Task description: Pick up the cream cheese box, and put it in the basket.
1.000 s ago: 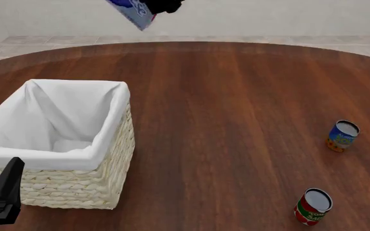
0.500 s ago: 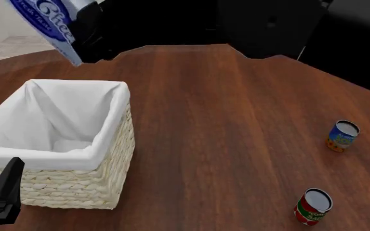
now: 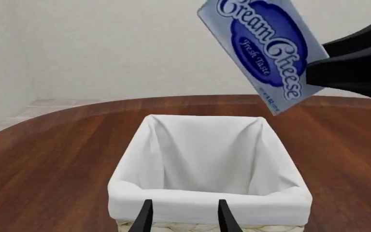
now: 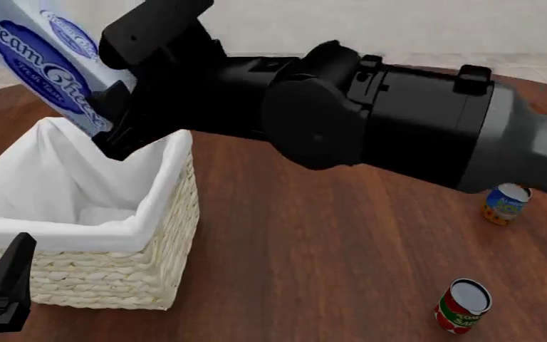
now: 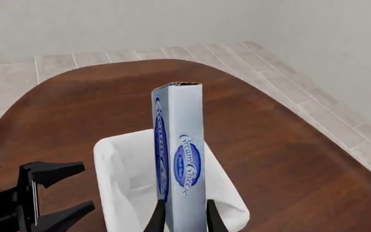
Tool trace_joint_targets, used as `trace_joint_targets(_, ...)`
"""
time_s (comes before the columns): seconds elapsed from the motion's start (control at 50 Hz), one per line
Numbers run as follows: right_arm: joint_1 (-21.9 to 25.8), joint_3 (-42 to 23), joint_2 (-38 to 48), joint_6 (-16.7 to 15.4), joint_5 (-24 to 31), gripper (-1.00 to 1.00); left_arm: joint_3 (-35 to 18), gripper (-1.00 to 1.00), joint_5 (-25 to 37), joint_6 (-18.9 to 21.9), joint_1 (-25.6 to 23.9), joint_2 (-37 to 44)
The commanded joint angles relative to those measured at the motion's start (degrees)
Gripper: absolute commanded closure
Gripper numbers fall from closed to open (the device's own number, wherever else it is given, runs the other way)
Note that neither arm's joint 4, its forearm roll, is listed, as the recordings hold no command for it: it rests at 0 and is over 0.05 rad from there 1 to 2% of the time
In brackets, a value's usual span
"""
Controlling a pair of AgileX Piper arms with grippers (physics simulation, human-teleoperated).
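Note:
The cream cheese box (image 4: 36,60) is a pale blue carton with a dark blue oval logo. My right gripper (image 4: 112,117) is shut on it and holds it tilted in the air above the far side of the basket (image 4: 112,274). The right wrist view shows the box (image 5: 180,159) edge-on between the fingers, over the white-lined basket (image 5: 108,183). The left wrist view shows the box (image 3: 266,48) above the basket (image 3: 205,205). My left gripper (image 4: 3,285) is open and empty at the basket's near left corner.
A blue-and-yellow can (image 4: 507,201) stands at the right of the round wooden table. A red can (image 4: 464,305) stands nearer the front right. The right arm's black body (image 4: 387,121) spans the middle of the front view.
My right arm has swung left and toward the camera with the box, from high at the far centre to above the basket. The left gripper has not moved.

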Motion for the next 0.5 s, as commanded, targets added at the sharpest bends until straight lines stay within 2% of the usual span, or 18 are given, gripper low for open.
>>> trace_joint_targets(0.02,-0.77,-1.30,2.76,0.54,-2.46,1.00,0.00,-1.00,0.00,0.00,-0.02,0.01)
trace_joint_targets(0.08,-1.05,-3.03,3.91,1.36,-1.59,1.00,0.00,-1.00,0.00,0.00,-0.01,0.01)
trace_joint_targets(0.16,-0.71,-5.72,5.20,4.12,0.43,1.00,0.00,-1.00,0.00,-0.01,-0.01,0.00)
trace_joint_targets(0.28,-0.05,-7.70,7.03,4.86,1.72,1.00,0.00,-1.00,0.00,0.00,0.01,0.00)
trace_joint_targets(0.32,0.48,-8.72,8.05,6.80,2.84,1.00,0.00,-1.00,0.00,0.00,-0.01,0.01)
trace_joint_targets(0.5,1.77,-9.60,11.33,5.99,2.90,1.00,0.00,-1.00,0.00,-0.01,0.00,0.00)
